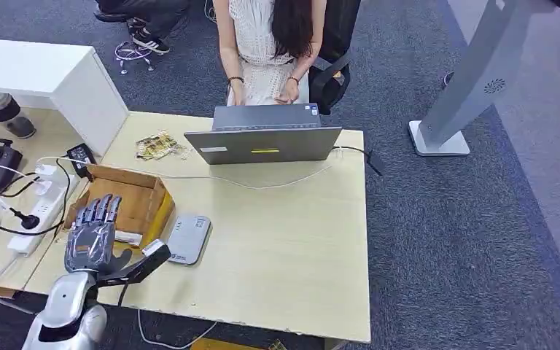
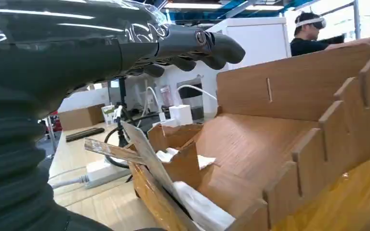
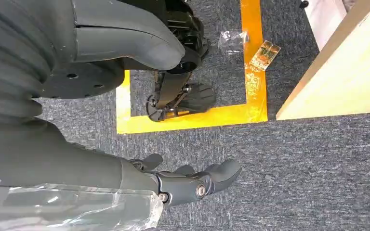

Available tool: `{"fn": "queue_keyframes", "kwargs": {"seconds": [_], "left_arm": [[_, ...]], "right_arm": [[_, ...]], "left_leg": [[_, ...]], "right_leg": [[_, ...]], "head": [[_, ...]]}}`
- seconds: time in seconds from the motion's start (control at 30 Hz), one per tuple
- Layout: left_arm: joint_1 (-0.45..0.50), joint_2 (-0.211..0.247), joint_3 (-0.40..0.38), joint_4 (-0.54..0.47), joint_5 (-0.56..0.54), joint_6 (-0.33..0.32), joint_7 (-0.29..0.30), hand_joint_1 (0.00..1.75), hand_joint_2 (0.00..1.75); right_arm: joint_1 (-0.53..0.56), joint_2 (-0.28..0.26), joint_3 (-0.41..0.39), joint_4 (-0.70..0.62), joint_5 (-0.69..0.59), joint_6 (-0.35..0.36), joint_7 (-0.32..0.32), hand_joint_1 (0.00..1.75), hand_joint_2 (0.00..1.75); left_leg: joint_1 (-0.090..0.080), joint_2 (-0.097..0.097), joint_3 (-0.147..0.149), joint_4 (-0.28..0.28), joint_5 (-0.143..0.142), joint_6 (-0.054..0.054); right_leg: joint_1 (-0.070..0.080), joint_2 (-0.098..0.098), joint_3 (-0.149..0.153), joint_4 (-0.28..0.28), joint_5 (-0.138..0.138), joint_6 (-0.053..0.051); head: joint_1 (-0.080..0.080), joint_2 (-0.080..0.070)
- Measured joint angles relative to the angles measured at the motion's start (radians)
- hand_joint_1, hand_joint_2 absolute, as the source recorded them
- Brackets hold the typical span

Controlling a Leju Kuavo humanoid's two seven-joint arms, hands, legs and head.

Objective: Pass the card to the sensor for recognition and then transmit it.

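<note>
My silver arm and grey hands

My left hand has dark metallic-grey fingers on a glossy silver forearm; my right hand shows a grey ribbed cover, clear plastic wrap, and small round screws at lower left.

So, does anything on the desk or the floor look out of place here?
Yes. A crumpled wrapper lies loose on the table beside the laptop. In the right wrist view, a clear plastic scrap and a small packet litter the carpet by the yellow tape.

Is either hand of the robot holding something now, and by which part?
Nothing is held. The left hand hovers with spread fingers over the wooden box; the right hand hangs empty above the carpet.
</note>
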Motion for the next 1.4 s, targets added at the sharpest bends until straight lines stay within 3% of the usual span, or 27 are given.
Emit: {"fn": "queue_keyframes", "kwargs": {"seconds": [0.27, 0.53, 0.87, 0.9, 1.4], "left_arm": [[0.0, -0.001, -0.002, -0.008, -0.002, -0.001, 0.003, 0.0, 1.75], [-0.006, -0.006, -0.002, -0.01, -0.021, -0.023, 0.051, 0.0, 1.75], [-0.018, -0.012, -0.002, -0.013, -0.025, -0.034, 0.052, 0.0, 1.75], [-0.018, -0.014, -0.002, -0.013, -0.025, -0.034, 0.051, 1.75, 1.75], [-0.022, -0.022, -0.002, -0.013, -0.017, -0.068, 0.043, 1.75, 1.75]], "right_arm": [[0.0, 0.0, 0.0, 0.0, 0.002, 0.0, 0.0, 0.0, 1.75], [0.0, 0.0, 0.0, 0.0, 0.003, 0.0, 0.005, 0.0, 1.75], [0.0, 0.0, 0.0, 0.0, 0.003, 0.0, 0.005, 0.0, 1.75], [0.0, 0.0, 0.0, 0.0, 0.003, 0.0, 0.005, 0.0, 1.75], [0.001, 0.0, 0.0, 0.0, 0.018, 0.001, 0.015, 0.0, 1.75]], "left_leg": [[0.0, 0.0, 0.0, 0.0, 0.0, 0.0], [0.0, 0.0, 0.0, 0.0, 0.0, 0.0], [0.0, 0.0, 0.0, 0.0, 0.0, 0.0], [0.0, 0.0, 0.0, 0.0, 0.0, 0.0], [0.0, 0.0, 0.0, 0.0, 0.0, 0.0]], "right_leg": [[0.0, 0.0, 0.0, 0.0, 0.0, 0.0], [0.0, 0.0, 0.0, 0.0, 0.0, 0.0], [0.0, 0.0, 0.0, 0.0, 0.0, 0.0], [0.0, 0.0, 0.0, 0.0, 0.0, 0.0], [0.0, 0.0, 0.0, 0.0, 0.0, 0.0]], "head": [[0.0, 0.0], [0.0, 0.0], [0.0, 0.0], [0.0, 0.0], [0.0, 0.0]]}}
